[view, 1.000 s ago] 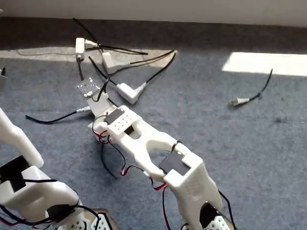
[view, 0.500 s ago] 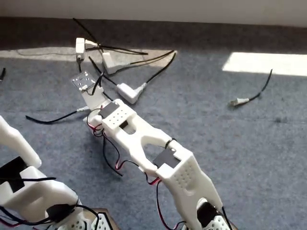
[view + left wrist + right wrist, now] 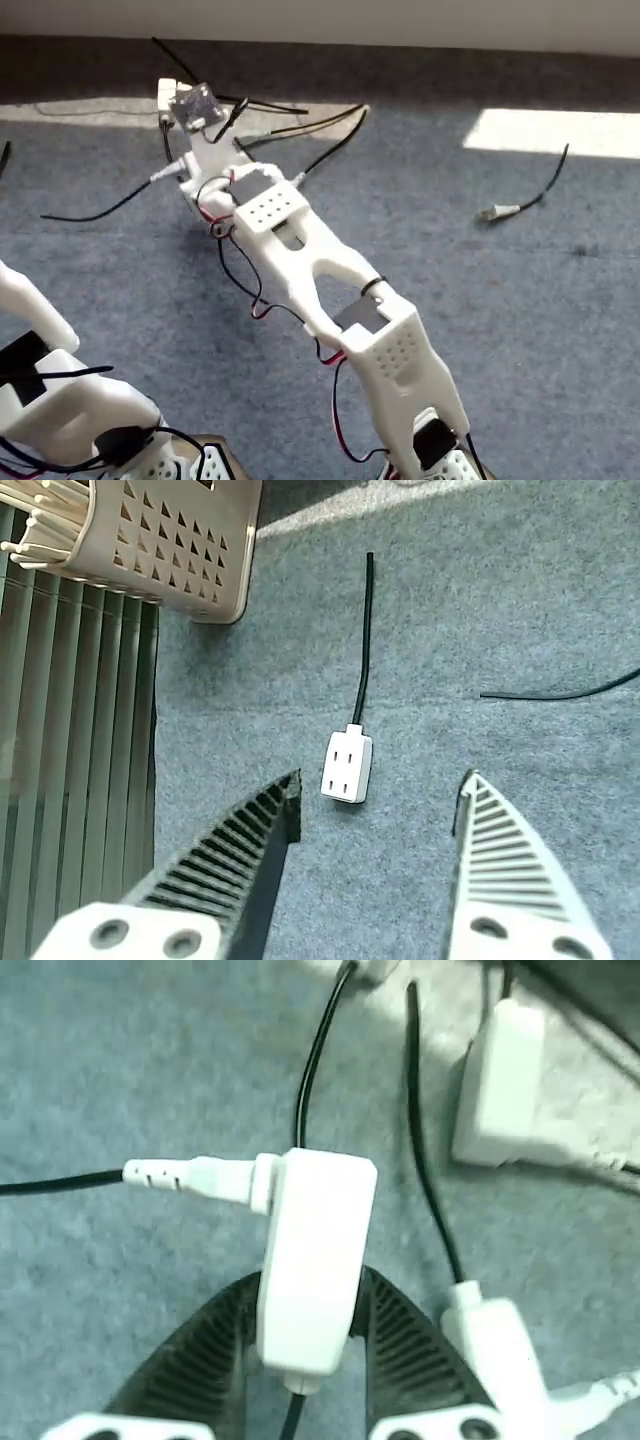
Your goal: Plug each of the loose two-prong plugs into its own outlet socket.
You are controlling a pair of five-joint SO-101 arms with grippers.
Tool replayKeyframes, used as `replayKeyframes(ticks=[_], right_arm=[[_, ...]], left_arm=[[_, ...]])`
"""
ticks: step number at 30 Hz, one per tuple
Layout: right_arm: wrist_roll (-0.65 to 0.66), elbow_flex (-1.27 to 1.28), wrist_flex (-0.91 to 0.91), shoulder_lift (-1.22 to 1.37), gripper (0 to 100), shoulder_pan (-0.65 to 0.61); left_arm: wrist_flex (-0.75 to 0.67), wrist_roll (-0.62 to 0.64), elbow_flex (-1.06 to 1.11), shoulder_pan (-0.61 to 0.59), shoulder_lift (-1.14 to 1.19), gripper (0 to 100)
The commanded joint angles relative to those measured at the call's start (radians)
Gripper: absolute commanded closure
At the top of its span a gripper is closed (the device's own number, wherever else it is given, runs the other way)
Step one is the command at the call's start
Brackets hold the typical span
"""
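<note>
My right gripper (image 3: 312,1295) is shut on a white outlet block (image 3: 318,1250). A white two-prong plug (image 3: 195,1175) with a black cord sits at the block's side. In the high view the right arm stretches to the far left, where its gripper (image 3: 205,150) has that plug (image 3: 168,173) beside it. Two more white blocks (image 3: 505,1085) (image 3: 495,1355) lie close by. My left gripper (image 3: 380,780) hangs open above a white outlet socket (image 3: 347,767) with a black cord. Another loose plug (image 3: 497,211) lies far right on the carpet.
Black cords (image 3: 300,125) tangle across the grey carpet around the right gripper. A beige perforated basket (image 3: 170,540) and vertical slats (image 3: 70,760) stand near the left arm's socket. The left arm's base (image 3: 60,400) is at the near left. A sunlit patch (image 3: 550,132) is far right.
The right arm has swung toward the far left, carrying the white block. The plug and its black cord came along with it.
</note>
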Motion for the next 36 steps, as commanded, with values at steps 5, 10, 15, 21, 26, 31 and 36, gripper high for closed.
replayKeyframes(ticks=[5, 10, 15, 21, 26, 31, 36], right_arm=[[-0.009, -0.252, -0.051, -0.021, 98.1, 0.137], [-0.009, -0.259, -0.025, -0.028, 98.1, 0.174], [-0.009, -0.341, 0.200, -0.042, 98.1, 0.128], [-0.002, -0.591, 0.450, -0.099, 98.1, 0.047], [0.014, -0.874, 0.628, -0.163, 98.1, 0.084], [0.112, -1.058, 0.739, -0.194, 98.1, 0.234], [0.112, -1.084, 0.717, -0.186, 98.1, 0.441]], left_arm=[[0.003, 0.006, 0.004, -0.022, -0.028, 76], [0.003, 0.008, 0.004, -0.022, -0.028, 76], [0.003, 0.057, 0.004, -0.021, -0.028, 76], [0.003, 0.063, 0.004, -0.019, -0.028, 76], [0.003, 0.063, 0.004, -0.024, -0.028, 76], [0.003, 0.063, 0.004, -0.024, -0.028, 76], [0.005, 0.063, 0.004, -0.025, -0.028, 76]])
